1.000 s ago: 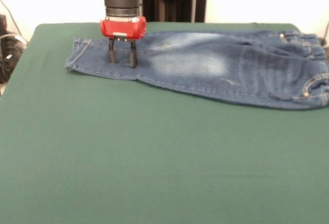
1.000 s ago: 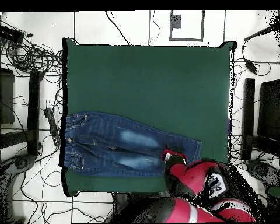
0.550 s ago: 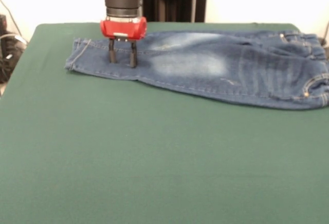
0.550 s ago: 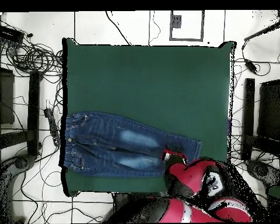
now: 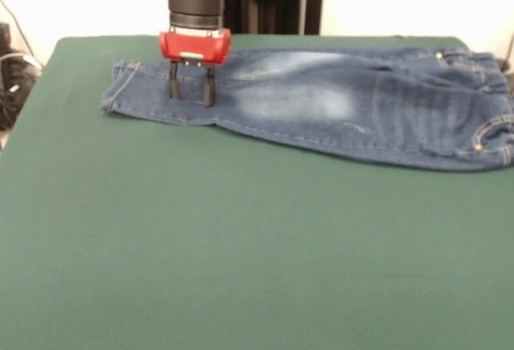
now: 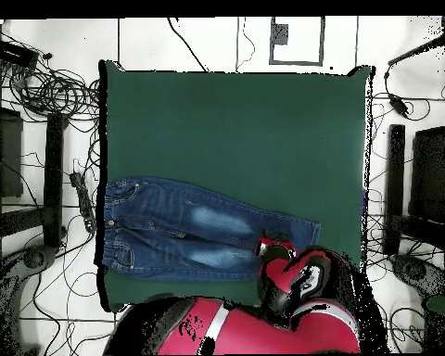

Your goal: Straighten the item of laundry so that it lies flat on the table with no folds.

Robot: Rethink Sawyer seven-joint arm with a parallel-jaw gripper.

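table [image 5: 241, 246]: claw [image 5: 191, 91] (parted) over jeans [image 5: 337, 101]

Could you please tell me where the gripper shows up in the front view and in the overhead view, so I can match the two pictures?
Front view: the gripper is at upper left, fingers apart, tips down on the jeans near the leg hems.
Overhead view: the gripper is at lower right of centre, mostly hidden under the red arm.
Shared landmark: the jeans' hem end, which the gripper stands over in both views.
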